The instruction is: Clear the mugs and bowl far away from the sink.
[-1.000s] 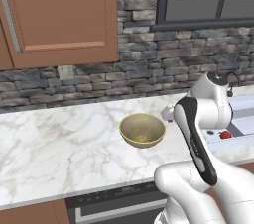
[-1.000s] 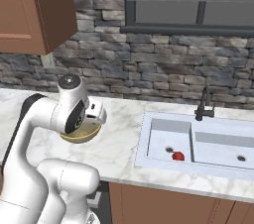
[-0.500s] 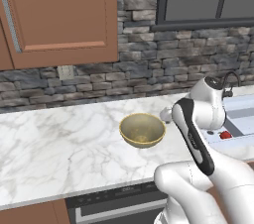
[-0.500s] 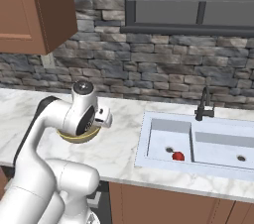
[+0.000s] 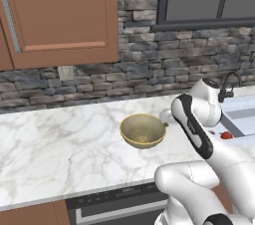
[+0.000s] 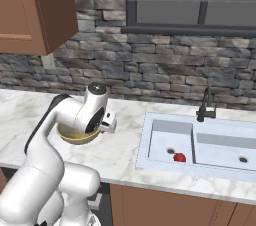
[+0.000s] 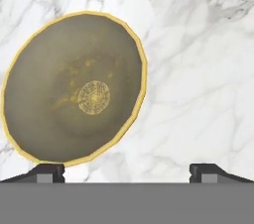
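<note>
My arm has swung right over the last second, and my jaws (image 7: 127,171) now hang wide open and empty just above the bowl (image 5: 143,130). The bowl sits on the counter (image 5: 60,144), well left of the sink (image 6: 200,145). I judge the grab comes next.

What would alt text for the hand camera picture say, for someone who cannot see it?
A wide tan-olive bowl with a speckled centre sits empty on a white marble counter, seen from above. The open gripper hangs over it, one dark fingertip near the bowl's rim.
</note>
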You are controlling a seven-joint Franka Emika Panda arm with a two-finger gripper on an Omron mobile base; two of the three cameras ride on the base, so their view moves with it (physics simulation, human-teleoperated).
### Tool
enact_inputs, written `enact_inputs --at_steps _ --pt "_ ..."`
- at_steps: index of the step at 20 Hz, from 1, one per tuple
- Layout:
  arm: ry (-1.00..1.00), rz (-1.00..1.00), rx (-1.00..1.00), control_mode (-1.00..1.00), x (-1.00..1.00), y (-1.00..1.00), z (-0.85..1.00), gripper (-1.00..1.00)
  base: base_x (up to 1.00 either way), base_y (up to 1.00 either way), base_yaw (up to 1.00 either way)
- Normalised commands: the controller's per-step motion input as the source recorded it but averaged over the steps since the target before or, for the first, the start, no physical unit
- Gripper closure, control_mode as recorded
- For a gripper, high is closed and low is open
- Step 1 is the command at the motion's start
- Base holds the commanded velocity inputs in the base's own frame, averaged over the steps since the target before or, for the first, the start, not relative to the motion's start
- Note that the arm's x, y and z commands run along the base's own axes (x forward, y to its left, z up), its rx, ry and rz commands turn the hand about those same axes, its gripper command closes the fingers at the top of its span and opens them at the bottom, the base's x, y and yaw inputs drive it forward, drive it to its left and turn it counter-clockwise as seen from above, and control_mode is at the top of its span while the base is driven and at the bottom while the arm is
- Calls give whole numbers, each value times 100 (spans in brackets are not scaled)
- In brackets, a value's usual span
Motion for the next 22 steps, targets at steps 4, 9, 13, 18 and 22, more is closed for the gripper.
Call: enact_inputs --at_steps 4,9,13,18,22 --pt "5 0 1 -100 33 0 -24 -100 0 0 0" --pt "2 0 0 -100 32 0 -26 -100 0 0 0" --pt "4 0 0 -100 30 0 -34 -100 0 0 0" --pt "1 0 0 -100 27 4 -32 -100 0 0 0" --pt "0 0 0 -100 26 8 -27 -100 0 0 0"
